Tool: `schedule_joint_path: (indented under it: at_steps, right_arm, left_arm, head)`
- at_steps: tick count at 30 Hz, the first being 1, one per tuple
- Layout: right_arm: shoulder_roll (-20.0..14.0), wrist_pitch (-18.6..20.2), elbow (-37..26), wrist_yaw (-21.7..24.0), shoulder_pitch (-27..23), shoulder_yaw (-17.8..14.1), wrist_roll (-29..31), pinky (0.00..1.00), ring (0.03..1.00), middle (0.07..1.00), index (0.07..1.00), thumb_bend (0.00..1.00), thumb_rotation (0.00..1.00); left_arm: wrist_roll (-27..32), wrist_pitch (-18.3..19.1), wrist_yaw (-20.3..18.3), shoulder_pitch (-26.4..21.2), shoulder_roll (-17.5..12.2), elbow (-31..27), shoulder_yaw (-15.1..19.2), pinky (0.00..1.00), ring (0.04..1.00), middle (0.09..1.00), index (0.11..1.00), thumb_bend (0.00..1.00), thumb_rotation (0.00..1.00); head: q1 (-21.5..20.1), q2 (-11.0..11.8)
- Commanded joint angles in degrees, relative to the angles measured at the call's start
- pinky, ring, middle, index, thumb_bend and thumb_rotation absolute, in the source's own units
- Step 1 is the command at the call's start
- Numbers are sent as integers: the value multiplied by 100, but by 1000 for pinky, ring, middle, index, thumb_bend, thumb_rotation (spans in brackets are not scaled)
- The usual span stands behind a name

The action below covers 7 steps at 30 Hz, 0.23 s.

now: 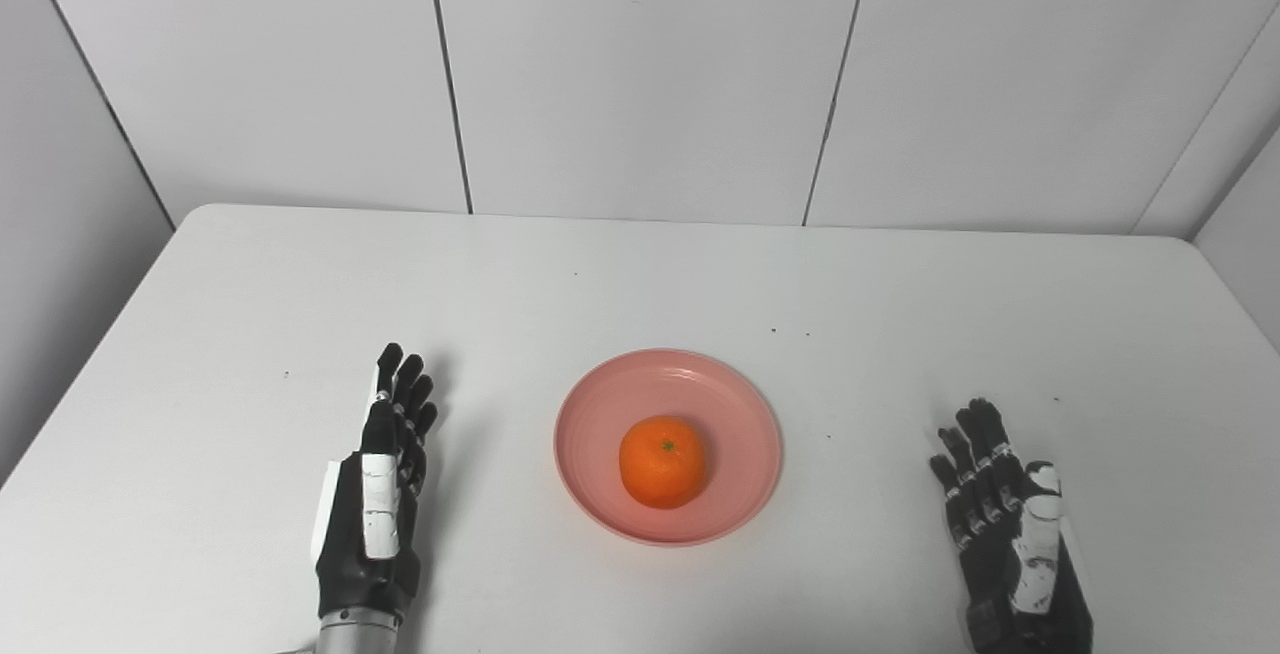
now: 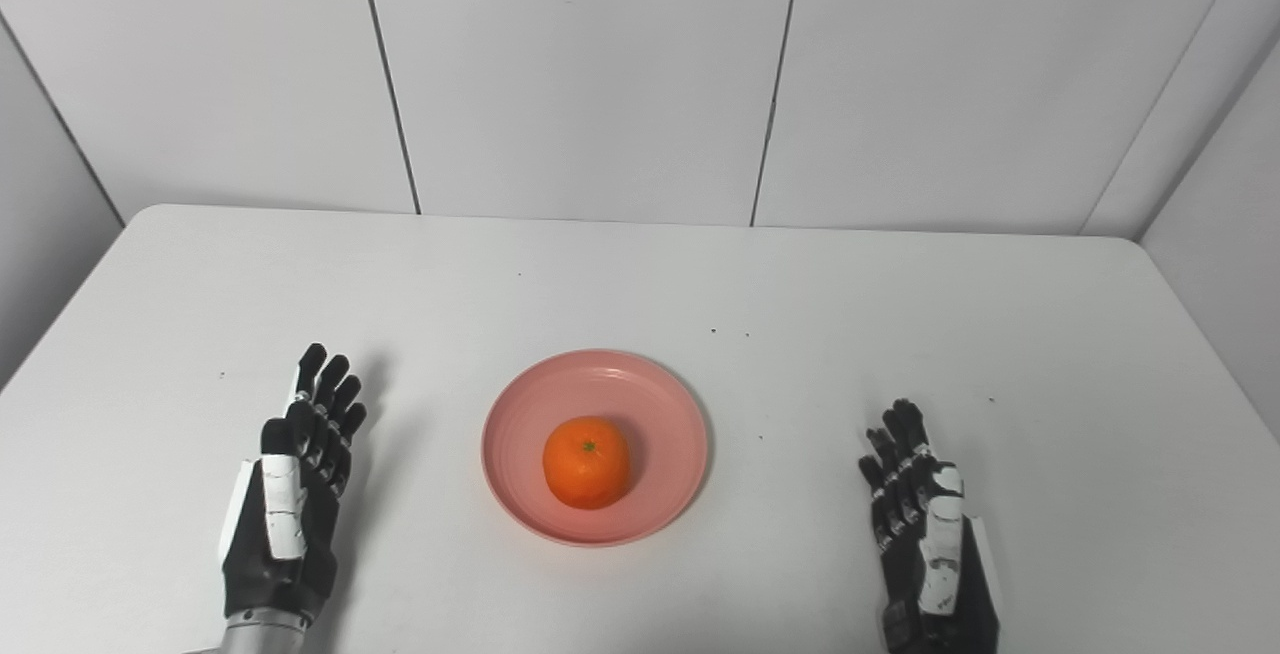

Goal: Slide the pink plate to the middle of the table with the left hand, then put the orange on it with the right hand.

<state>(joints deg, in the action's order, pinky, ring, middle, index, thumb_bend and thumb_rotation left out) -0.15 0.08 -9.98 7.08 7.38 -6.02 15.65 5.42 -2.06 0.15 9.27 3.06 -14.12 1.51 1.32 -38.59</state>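
The pink plate lies near the middle of the white table, toward its front. An orange rests on the plate, a little in front of its centre. My left hand stands on edge to the left of the plate, fingers straight and apart, holding nothing. Well off to the plate's right, my right hand is likewise open with extended fingers. Neither hand touches the plate or the orange.
Grey wall panels rise behind the table's far edge. A few small dark specks dot the tabletop behind the plate. The table's left and right edges lie near the frame sides.
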Motion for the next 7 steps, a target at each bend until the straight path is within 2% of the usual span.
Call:
schedule_joint_path:
  at_steps: [1,7]
  right_arm:
    - [-65,-248,354,21,49,-11,-82,1000,970,963,934,876,996]
    - [-110,-473,505,70,-16,13,-92,1000,972,970,940,894,998]
  left_arm:
    - [-82,-301,40,497,31,-5,23,1000,980,986,1000,860,1000]
    - [-131,-332,15,475,-28,77,-50,1000,976,985,1000,865,1000]
  head:
    - [3,29]
    - [28,83]
